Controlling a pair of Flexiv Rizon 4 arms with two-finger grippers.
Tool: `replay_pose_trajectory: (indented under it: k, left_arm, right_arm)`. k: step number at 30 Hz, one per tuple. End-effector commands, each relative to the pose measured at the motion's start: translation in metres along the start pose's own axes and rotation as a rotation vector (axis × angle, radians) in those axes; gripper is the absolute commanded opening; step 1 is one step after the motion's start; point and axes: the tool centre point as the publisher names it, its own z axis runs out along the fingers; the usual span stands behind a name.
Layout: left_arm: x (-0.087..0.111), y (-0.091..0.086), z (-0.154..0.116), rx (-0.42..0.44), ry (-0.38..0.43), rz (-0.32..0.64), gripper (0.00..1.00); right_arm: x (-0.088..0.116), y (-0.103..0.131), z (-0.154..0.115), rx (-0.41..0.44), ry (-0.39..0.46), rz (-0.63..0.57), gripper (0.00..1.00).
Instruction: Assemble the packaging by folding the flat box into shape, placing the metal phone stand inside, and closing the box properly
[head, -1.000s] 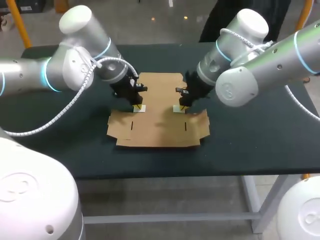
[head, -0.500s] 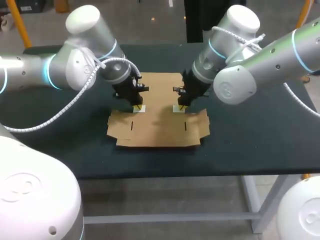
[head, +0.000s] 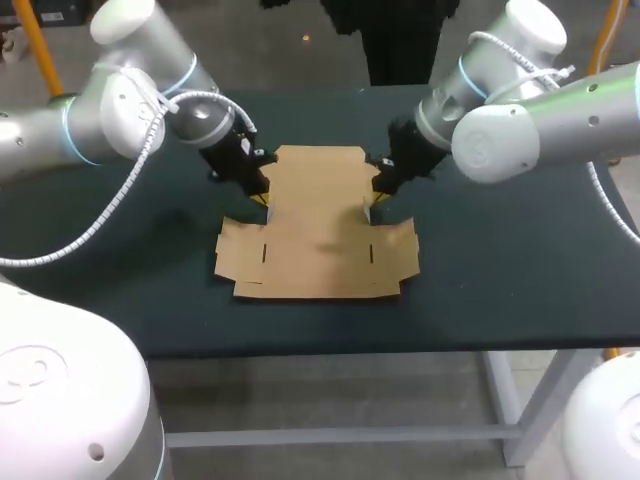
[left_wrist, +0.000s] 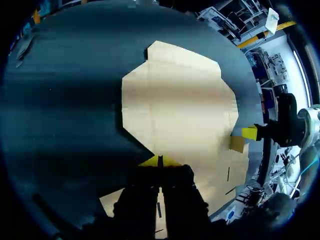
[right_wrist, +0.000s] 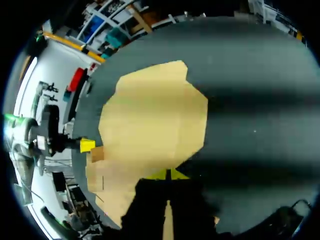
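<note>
Your flat cardboard box lies on the table, its long axis running 12 to 6 o'clock. The left gripper sits at its 9 o'clock edge and the right gripper at its 3 o'clock edge, equally near. Both have their tips pinched narrow, each holding a small side flap of the box.

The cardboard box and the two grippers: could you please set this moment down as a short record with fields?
box: flat cardboard box, unfolded, lying on the table
left gripper: yellow tips together, at the notch in the box's left edge
right gripper: yellow tips together, at the matching notch in the right edge
phone stand: not in view
progress: box looks mostly flat, with a small side flap raised at each gripper
</note>
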Motion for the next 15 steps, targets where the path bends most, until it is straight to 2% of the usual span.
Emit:
replay_pose_trajectory:
  k: [1,3,9,15]
  left_arm:
    - [-0.004,-0.005,-0.010,-0.014,0.011,-0.003,0.00]
    - [-0.005,-0.005,-0.015,-0.022,0.030,0.002,0.00]
    - [-0.004,-0.001,-0.034,-0.005,0.021,0.003,0.00]
    - [-0.007,0.006,-0.054,-0.006,0.055,0.010,0.00]
  right_arm:
    - [-0.009,0.007,-0.013,0.060,0.081,0.003,0.00]
    - [-0.012,0.008,-0.018,0.066,0.103,0.006,0.00]
    - [-0.021,0.006,-0.036,0.068,0.157,0.009,0.00]
    - [-0.027,0.001,-0.057,0.054,0.170,0.016,0.00]
